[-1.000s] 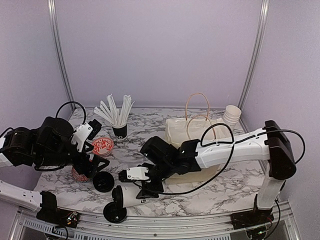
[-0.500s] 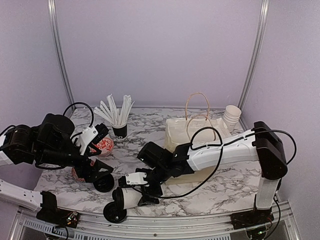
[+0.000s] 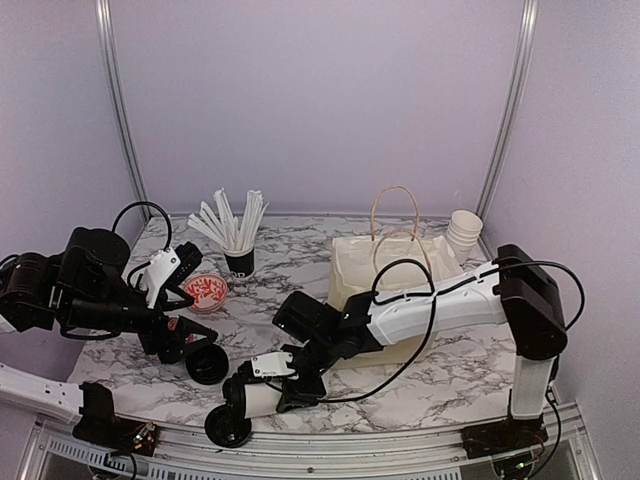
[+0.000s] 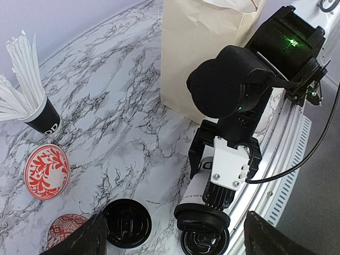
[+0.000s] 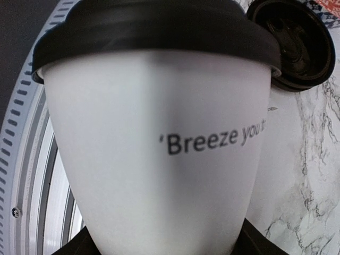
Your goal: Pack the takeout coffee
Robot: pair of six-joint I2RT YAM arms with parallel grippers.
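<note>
Lowered, our right gripper (image 4: 226, 156) straddles the toppled coffee cup (image 5: 154, 175) near the table's front edge; grip we cannot tell. Left gripper (image 4: 175, 241) spread.

Unseen base of coffee cup (image 5: 154, 175).
</note>
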